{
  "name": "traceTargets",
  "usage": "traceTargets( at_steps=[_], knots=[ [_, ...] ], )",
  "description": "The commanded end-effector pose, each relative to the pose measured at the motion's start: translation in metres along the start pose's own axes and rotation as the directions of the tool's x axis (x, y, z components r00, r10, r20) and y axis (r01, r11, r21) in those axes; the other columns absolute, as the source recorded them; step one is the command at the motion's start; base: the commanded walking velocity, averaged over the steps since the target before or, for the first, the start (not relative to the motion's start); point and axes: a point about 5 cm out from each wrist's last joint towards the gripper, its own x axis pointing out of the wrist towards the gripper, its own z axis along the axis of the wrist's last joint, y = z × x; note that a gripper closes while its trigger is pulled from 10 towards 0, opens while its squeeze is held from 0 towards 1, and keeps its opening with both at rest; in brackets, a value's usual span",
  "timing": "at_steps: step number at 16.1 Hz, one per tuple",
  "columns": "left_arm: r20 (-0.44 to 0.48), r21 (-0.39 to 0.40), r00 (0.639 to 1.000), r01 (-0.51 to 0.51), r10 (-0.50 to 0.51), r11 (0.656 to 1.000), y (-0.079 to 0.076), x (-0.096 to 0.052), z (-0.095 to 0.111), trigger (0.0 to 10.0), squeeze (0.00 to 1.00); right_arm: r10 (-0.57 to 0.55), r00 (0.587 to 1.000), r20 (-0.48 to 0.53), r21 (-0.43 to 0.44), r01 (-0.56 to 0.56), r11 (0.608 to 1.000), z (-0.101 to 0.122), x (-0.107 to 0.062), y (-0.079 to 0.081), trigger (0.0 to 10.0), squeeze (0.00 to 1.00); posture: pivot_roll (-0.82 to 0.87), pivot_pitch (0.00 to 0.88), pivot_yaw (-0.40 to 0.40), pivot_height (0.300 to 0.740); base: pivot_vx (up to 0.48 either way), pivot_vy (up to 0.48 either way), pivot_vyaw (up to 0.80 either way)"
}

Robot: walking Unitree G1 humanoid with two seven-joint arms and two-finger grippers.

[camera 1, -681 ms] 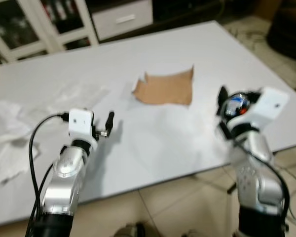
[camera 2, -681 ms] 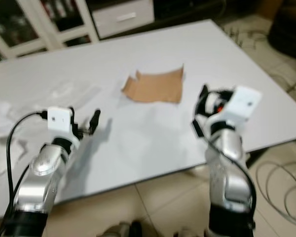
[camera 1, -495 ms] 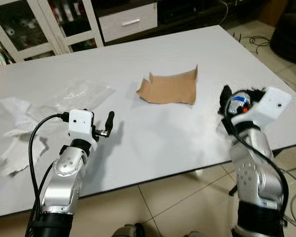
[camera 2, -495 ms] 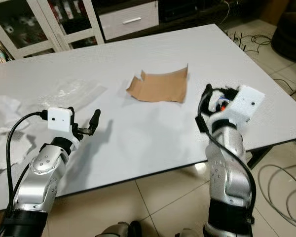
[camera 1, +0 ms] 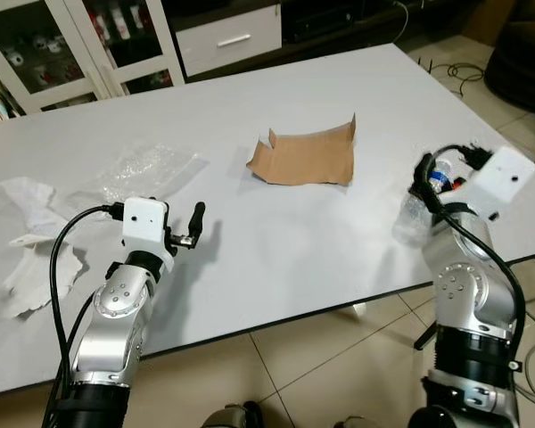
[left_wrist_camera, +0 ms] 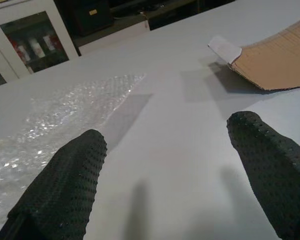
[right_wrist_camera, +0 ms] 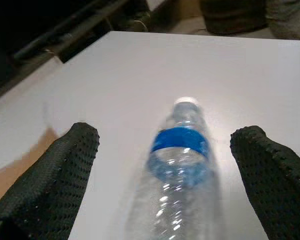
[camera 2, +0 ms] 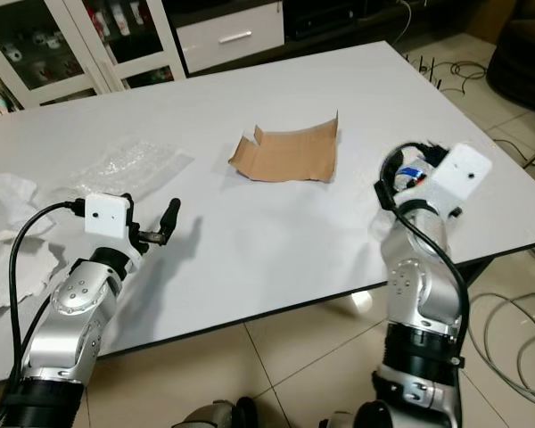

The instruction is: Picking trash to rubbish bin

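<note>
The right gripper [right_wrist_camera: 165,175], fingers spread wide, straddles a clear plastic bottle [right_wrist_camera: 179,165] with a blue label near the white table's [camera 1: 276,241] 4 o'clock edge. The left gripper [left_wrist_camera: 175,170], also spread, hovers at 8 o'clock; torn cardboard [camera 1: 305,158] lies at 12, bubble wrap [camera 1: 152,169] and crumpled paper [camera 1: 31,241] at 9 to 10

A broad white rectangular table [camera 1: 276,241] stands on a beige tiled floor [camera 1: 321,366], with white glass-door cabinets [camera 1: 62,53] and a white drawer unit [camera 1: 223,40] beyond its far edge.
</note>
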Motion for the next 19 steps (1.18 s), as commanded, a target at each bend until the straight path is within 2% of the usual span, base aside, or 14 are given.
traceTargets(
  at_steps=[1, 6, 10, 14, 16, 19],
  knots=[
    [-0.009, 0.006, 1.000, 0.004, -0.004, 1.000, 0.000, -0.002, -0.001, 10.0, 0.00, -0.011, 1.000, -0.004, 0.004, 0.011, 1.000, 0.003, 0.002, 0.002, 10.0, 0.00, -0.07, 0.129, 0.107, 0.740, 0.000, 0.000, 0.00],
    [-0.022, -0.008, 1.000, 0.019, -0.019, 1.000, -0.006, -0.002, -0.005, 10.0, 0.00, -0.035, 0.999, -0.026, 0.023, 0.035, 0.999, 0.006, 0.007, -0.001, 10.0, 0.00, -0.08, 0.132, 0.104, 0.740, 0.000, 0.000, 0.00],
    [-0.031, -0.008, 0.999, 0.032, -0.032, 0.999, -0.009, -0.003, -0.007, 10.0, 0.00, -0.048, 0.997, -0.068, 0.121, 0.056, 0.991, 0.008, 0.009, -0.003, 10.0, 0.00, -0.09, 0.141, 0.107, 0.740, 0.000, 0.000, 0.00],
    [-0.040, -0.007, 0.998, 0.039, -0.039, 0.999, -0.009, -0.004, -0.009, 10.0, 0.00, -0.077, 0.990, -0.119, 0.107, 0.090, 0.990, 0.003, 0.009, -0.011, 10.0, 0.00, -0.09, 0.151, 0.110, 0.740, 0.000, 0.000, 0.00],
    [-0.046, -0.012, 0.998, 0.047, -0.048, 0.999, -0.014, -0.005, -0.011, 10.0, 0.00, -0.059, 0.981, -0.184, 0.081, 0.075, 0.994, 0.001, 0.016, -0.011, 10.0, 0.00, -0.10, 0.156, 0.100, 0.740, 0.000, 0.000, 0.00],
    [-0.054, -0.022, 0.997, 0.047, -0.049, 0.999, -0.017, -0.007, -0.014, 10.0, 0.00, -0.049, 0.975, -0.215, 0.046, 0.061, 0.997, 0.004, 0.026, -0.008, 10.0, 0.00, -0.11, 0.162, 0.085, 0.740, 0.000, 0.000, 0.00]
  ],
)
